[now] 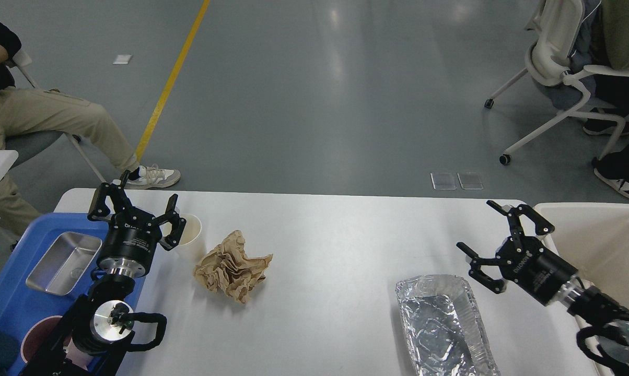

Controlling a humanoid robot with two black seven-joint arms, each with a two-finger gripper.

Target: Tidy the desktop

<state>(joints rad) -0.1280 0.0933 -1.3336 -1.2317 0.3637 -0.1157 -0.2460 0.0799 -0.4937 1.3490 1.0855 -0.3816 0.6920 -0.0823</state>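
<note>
The white desktop (335,235) fills the lower half of the head view. On it stand a white paper cup (193,236), a crumpled brown paper ball (232,267) just right of it, and a foil tray (442,324) at the front right. My left gripper (137,204) is open and empty, just left of the cup, partly covering its rim. My right gripper (494,237) is open and empty, above the table's right edge, up and right of the foil tray.
A blue tray (11,297) at the left edge holds a steel pan (62,262). A cream bin (607,245) stands at the right edge. A seated person (43,120) is at the far left; an office chair (560,78) at the far right.
</note>
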